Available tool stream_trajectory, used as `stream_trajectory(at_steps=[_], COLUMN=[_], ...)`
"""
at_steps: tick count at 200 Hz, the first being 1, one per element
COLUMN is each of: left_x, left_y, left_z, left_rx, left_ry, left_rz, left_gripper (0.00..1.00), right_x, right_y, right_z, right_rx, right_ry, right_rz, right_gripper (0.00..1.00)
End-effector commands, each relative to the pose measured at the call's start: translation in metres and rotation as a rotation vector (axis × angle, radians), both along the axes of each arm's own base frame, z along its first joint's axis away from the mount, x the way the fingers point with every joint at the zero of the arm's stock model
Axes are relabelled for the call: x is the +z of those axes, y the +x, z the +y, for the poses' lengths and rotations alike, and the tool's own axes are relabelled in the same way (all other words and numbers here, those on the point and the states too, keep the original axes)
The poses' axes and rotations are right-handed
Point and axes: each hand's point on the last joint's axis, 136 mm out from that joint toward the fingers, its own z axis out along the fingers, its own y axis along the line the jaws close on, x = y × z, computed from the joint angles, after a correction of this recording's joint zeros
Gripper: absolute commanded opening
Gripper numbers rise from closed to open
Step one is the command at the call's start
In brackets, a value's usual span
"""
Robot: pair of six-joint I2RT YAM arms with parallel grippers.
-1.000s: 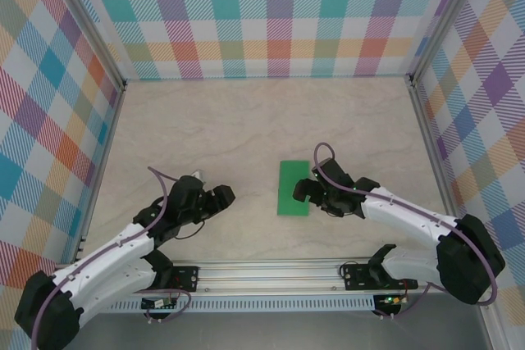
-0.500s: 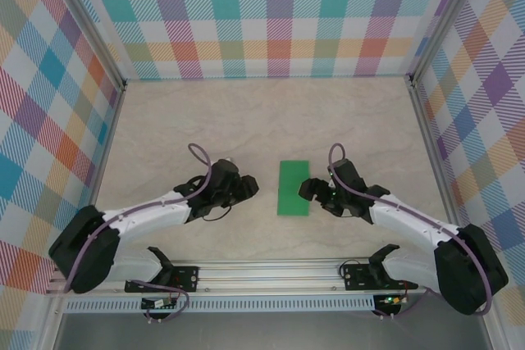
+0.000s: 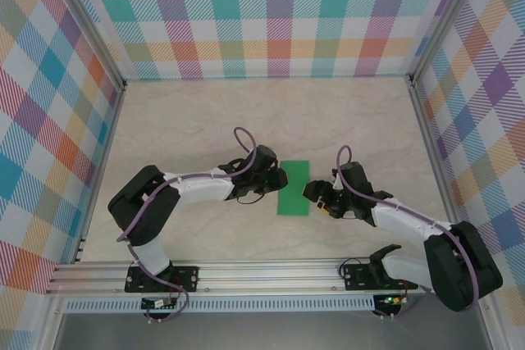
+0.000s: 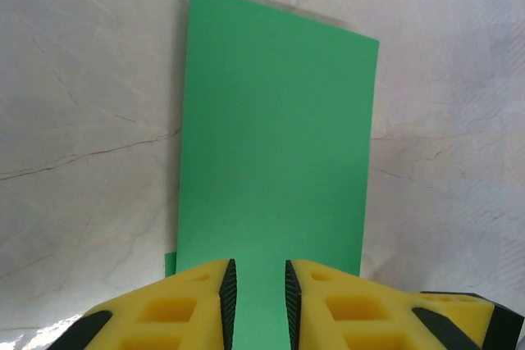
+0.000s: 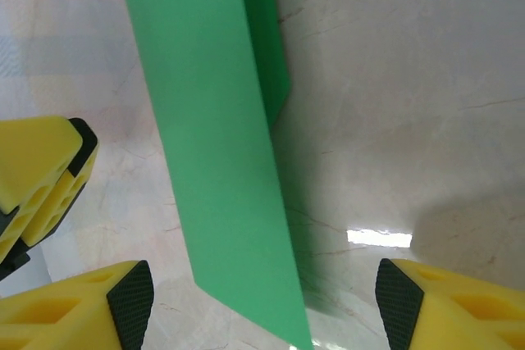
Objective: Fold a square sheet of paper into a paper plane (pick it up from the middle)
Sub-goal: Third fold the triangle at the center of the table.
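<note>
I see the green sheet [image 3: 293, 188] lying folded to a narrow rectangle near the middle of the table [image 3: 205, 120], a little toward the near edge. My left gripper [image 3: 279, 179] sits at its left long edge, jaws drawn to a narrow slit, not quite closed, with green showing through the gap. My right gripper [image 3: 314, 196] stands wide at the right edge, the sheet's raised upper layer between its fingers.

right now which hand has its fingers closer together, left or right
The left hand: its yellow fingers leave only a narrow slit at the edge of the green paper sheet, while the right hand holds its fingers wide apart.
</note>
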Motion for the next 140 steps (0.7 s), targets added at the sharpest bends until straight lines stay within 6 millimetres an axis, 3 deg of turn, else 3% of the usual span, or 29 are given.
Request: stream_trajectory(at_steps=[1, 44, 91, 140], left_x=[0.006, -0.005, -0.001, 0.007], left_y=[-0.001, -0.009, -0.015, -0.025], left_z=[-0.005, 0.004, 0.006, 0.009], left_rx=[-0.002, -0.013, -0.057, -0.139], left_ry=[-0.009, 0.022, 0.032, 0.053], left_rz=[-0.026, -0.015, -0.033, -0.088], left_gripper=[0.27, 0.30, 0.33, 0.40], right_x=[0.016, 0.022, 0.001, -0.007], right_y=[0.016, 0.030, 0.042, 0.048], right_z=[0.010, 0.021, 0.024, 0.030], right_rx=[0.050, 0.145, 0.196, 0.238], right_ry=[0.065, 0.098, 0.078, 0.083], right_rz=[-0.044, -0.045, 0.024, 0.058], right_gripper=[0.72, 0.67, 0.58, 0.46])
